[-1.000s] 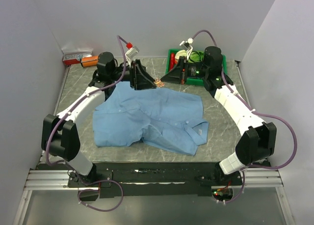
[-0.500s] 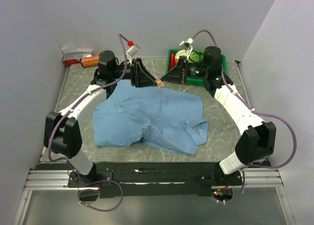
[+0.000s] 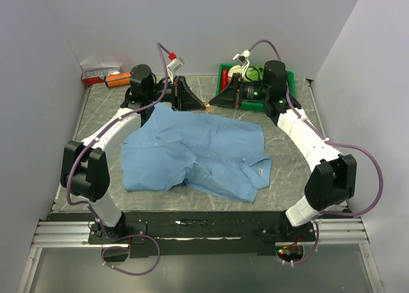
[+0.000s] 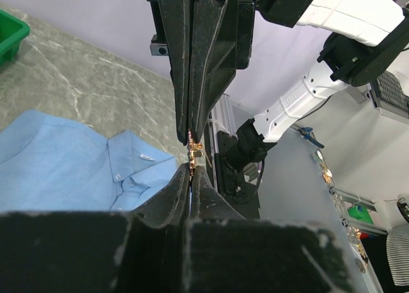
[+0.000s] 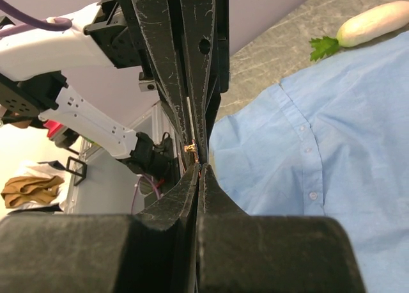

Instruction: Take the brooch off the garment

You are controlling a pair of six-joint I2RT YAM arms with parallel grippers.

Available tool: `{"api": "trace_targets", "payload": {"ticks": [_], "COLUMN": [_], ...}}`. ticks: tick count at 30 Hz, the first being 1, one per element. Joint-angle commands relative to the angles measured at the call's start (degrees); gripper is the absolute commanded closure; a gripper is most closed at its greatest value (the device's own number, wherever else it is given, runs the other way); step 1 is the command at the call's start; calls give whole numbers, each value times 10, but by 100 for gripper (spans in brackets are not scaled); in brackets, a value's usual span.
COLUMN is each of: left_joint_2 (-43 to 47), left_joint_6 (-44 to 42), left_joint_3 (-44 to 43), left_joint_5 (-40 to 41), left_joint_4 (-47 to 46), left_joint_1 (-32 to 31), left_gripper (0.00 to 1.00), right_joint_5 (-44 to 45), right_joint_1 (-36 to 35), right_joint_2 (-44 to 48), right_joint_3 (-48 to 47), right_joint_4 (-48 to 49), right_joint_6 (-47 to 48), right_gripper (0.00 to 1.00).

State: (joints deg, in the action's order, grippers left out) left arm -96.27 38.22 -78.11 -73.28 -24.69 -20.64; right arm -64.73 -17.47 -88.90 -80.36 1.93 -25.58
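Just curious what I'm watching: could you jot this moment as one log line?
left hand: shut | right hand: shut | brooch: pinched where both tips meet, past far edge of garment | garment: on table

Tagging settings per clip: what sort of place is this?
Likely a robotics lab test cell: two arms mounted at a grey marbled table, enclosed by plain white walls, with an aluminium rail frame in front.

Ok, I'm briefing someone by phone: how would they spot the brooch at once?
Find the big light blue shirt. Just past its far edge, both arms' closed fingers meet tip to tip. The brooch is the tiny coppery-pink glint there, unlike the white shirt buttons.
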Motion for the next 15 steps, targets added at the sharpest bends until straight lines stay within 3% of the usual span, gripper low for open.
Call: {"api": "trace_targets", "payload": {"ticks": [1,4,5,8,12,15], "left_joint_2": [-7,-7,-7,-3,1,4], "left_joint_6": [-1,7,7,5,15,16], "left_joint_3": [-28,-28,-27,-23,-12,2], "left_joint_5": [-7,-7,-7,-9,-14,-17], "left_joint_4": [-34,-41,-42,-41,-62,-69], "left_joint_1": [-1,2,3,4,5,5], "left_gripper": [99,99,99,99,99,99], "right_joint_5": [-6,-14,-19,-38,-35,-27], "right_joint_1": [-3,-2,-3,-1,-6,-12], "right_joint_2": [-8,-11,-9,-1,7,9], "right_joint_3": [-22,-24,-25,-32,-55,-59], "right_joint_4": [22,11,6,-18,-115,-151], "right_joint_6": [-3,11,20,71,164,207], "right_gripper": [100,96,84,65,53,52]}}
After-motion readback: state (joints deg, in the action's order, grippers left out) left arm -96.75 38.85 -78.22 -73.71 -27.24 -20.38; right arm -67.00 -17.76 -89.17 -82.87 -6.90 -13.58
